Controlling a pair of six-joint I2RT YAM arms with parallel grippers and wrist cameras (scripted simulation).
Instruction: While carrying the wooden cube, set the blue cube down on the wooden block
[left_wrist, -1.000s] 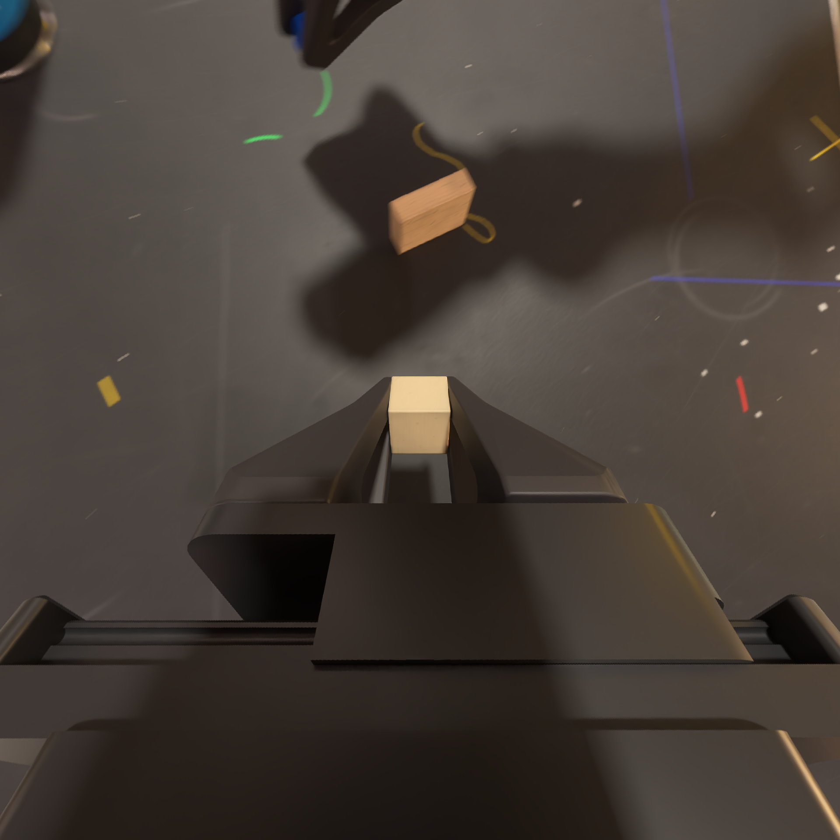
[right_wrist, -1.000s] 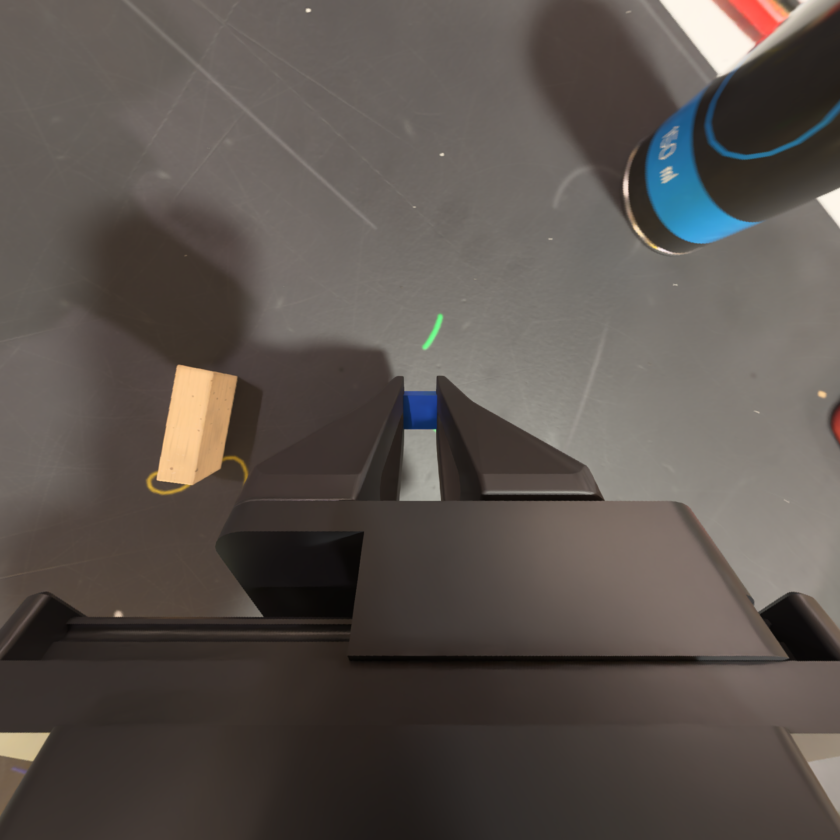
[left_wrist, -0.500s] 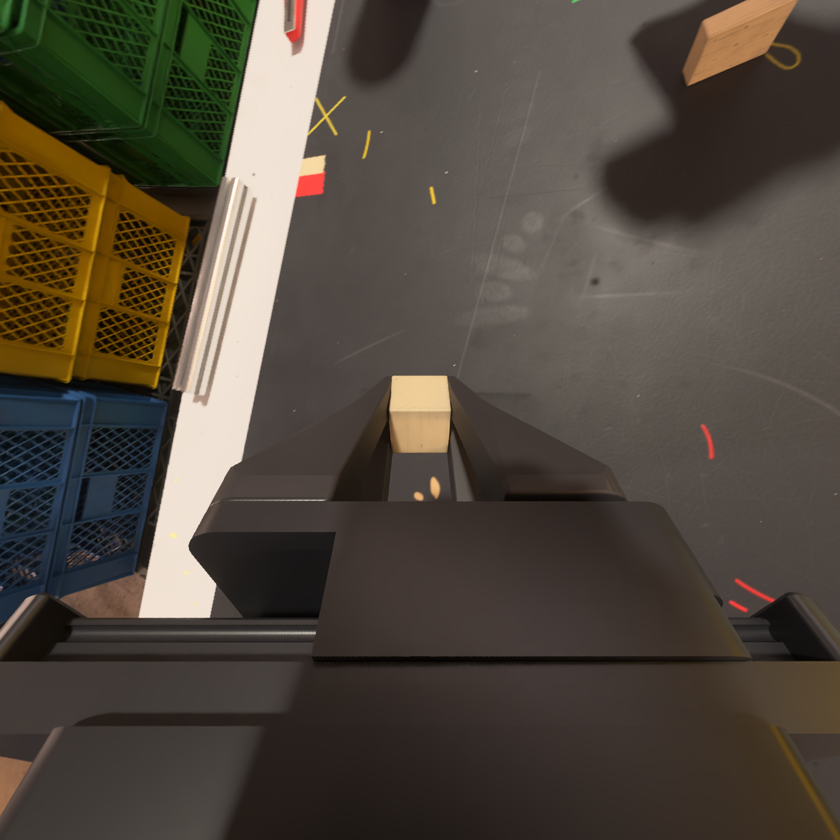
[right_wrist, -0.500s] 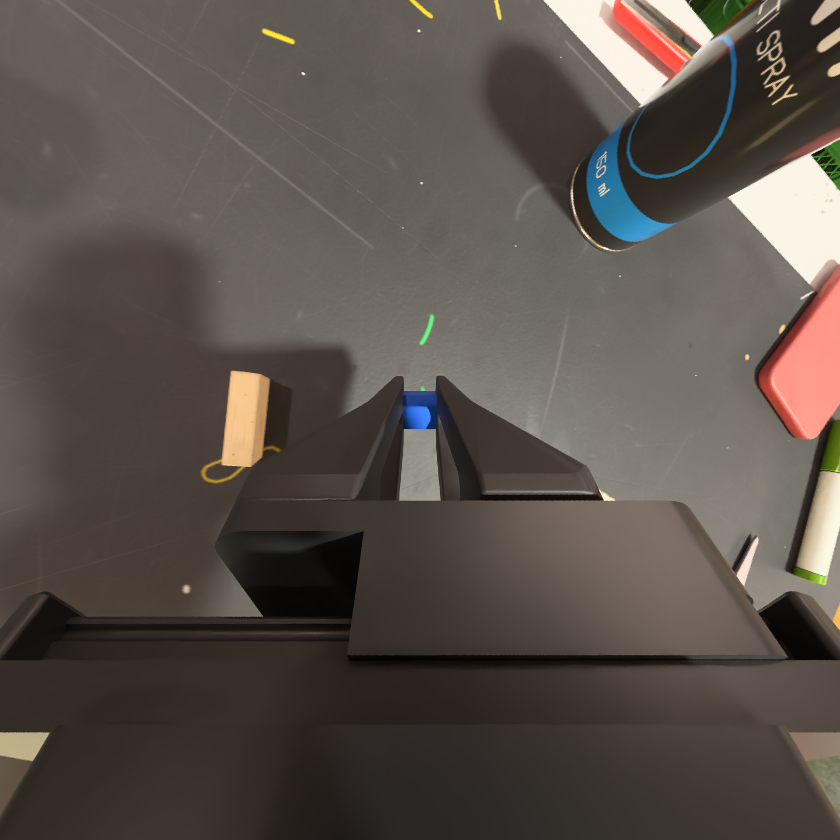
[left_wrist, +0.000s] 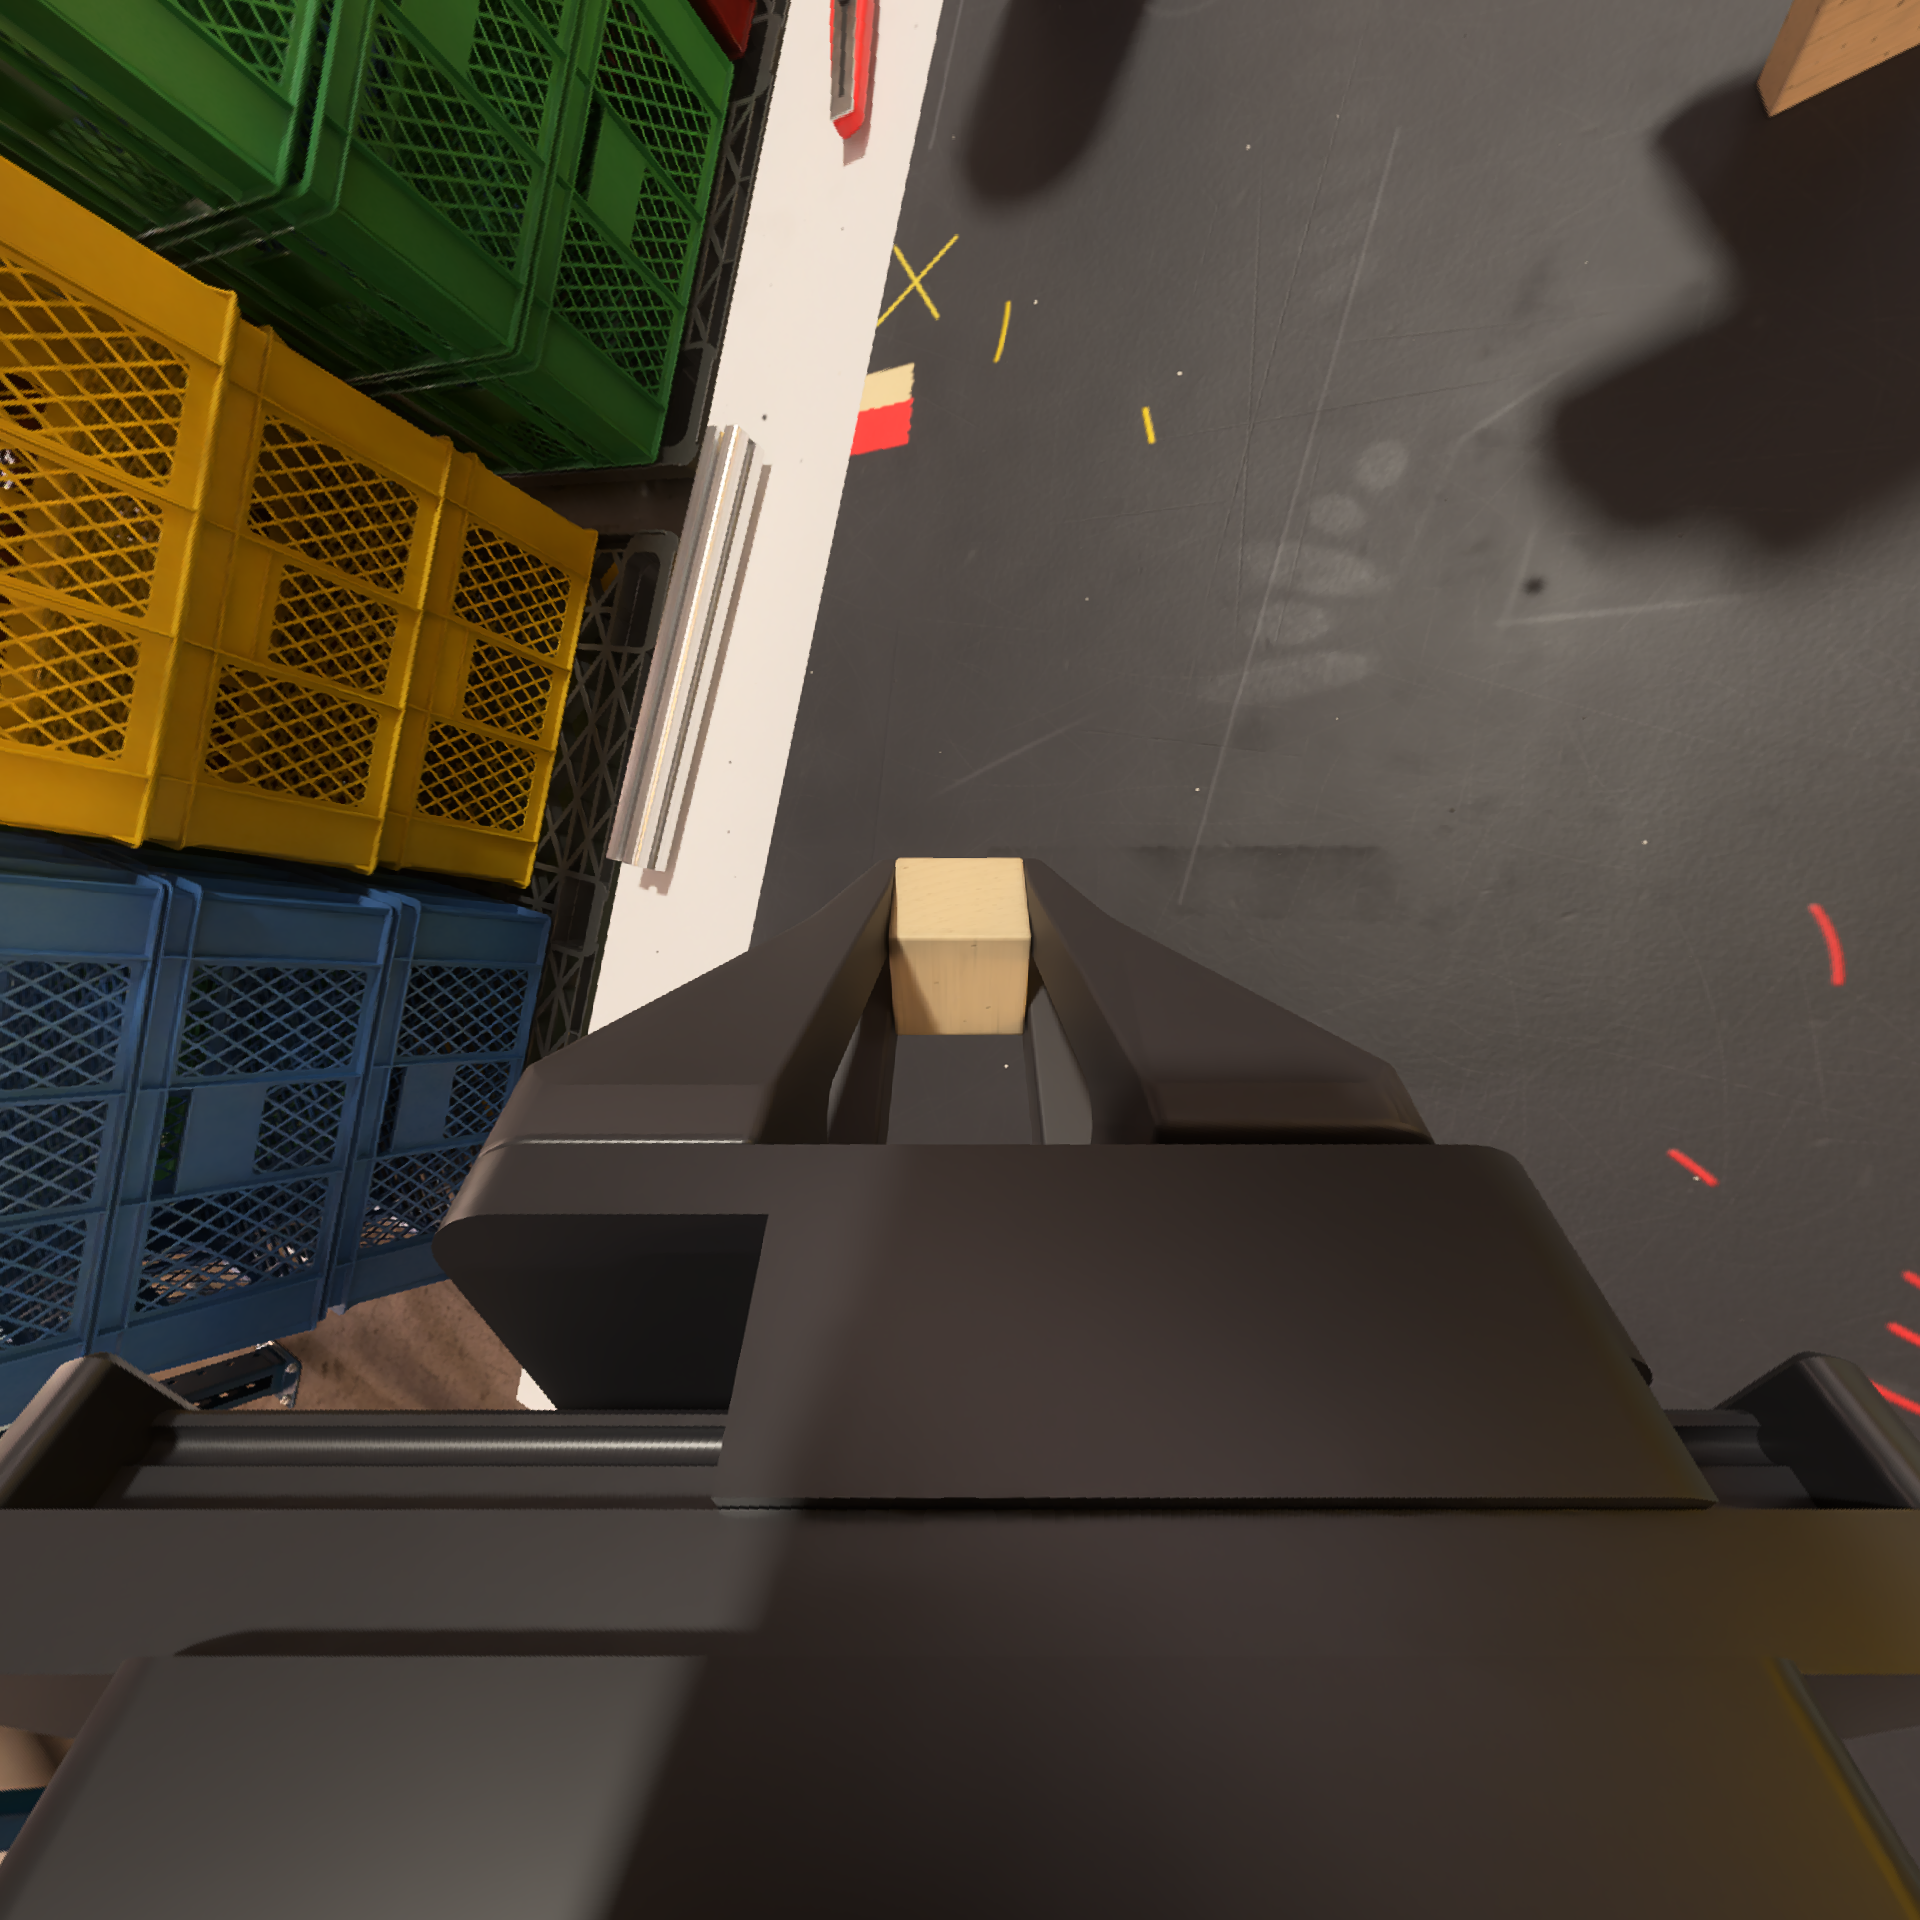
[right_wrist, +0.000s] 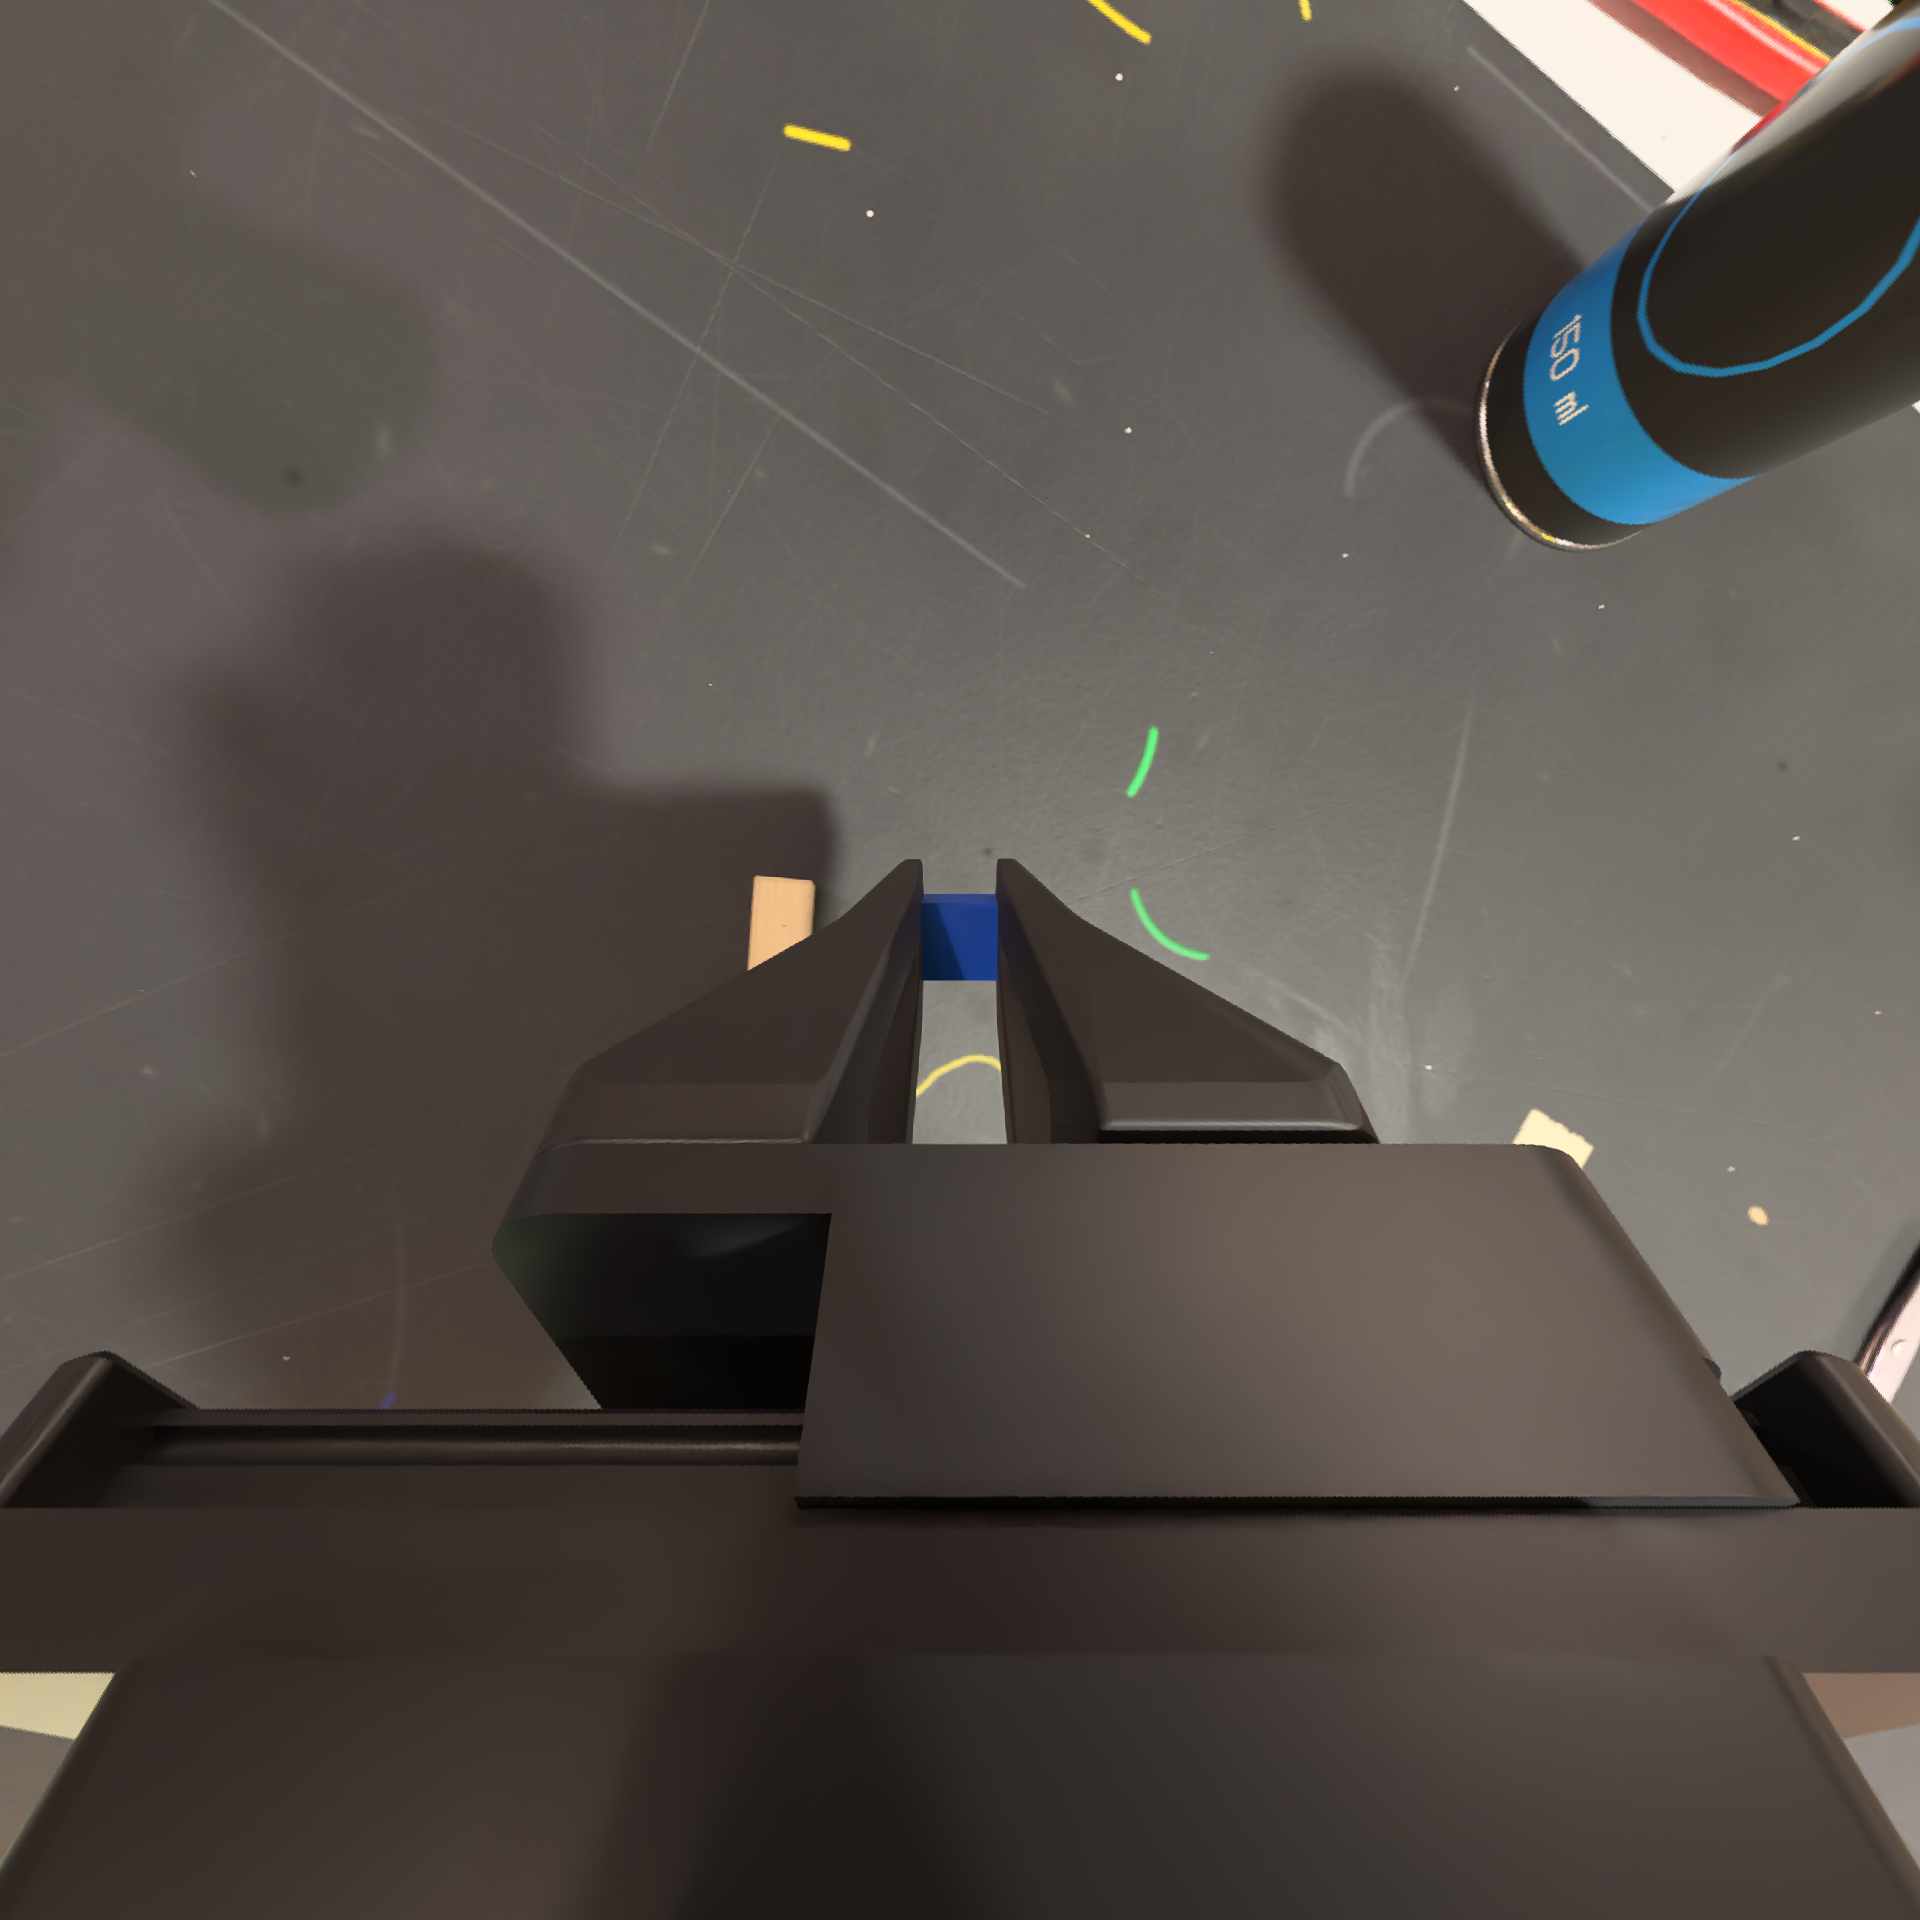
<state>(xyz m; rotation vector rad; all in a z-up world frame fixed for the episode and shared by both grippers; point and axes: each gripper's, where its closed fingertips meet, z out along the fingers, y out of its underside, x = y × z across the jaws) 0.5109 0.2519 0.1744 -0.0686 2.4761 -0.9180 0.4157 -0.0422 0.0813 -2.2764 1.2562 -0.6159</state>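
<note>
My left gripper is shut on the pale wooden cube and holds it above the dark table, near its white left border. The wooden block shows only as a corner at the top right of the left wrist view. My right gripper is shut on the blue cube and holds it above the table. In the right wrist view the wooden block lies just left of my left fingertip, mostly hidden behind the finger.
A black spray can with a blue band stands at the upper right of the right wrist view. Green, yellow and blue crates stand off the table's left edge. A metal rail lies on the white border.
The right gripper has moved left, so the wooden block now lies right beside its fingertips and partly under them. The left gripper has drifted farther from the block, which now shows at the frame's corner.
</note>
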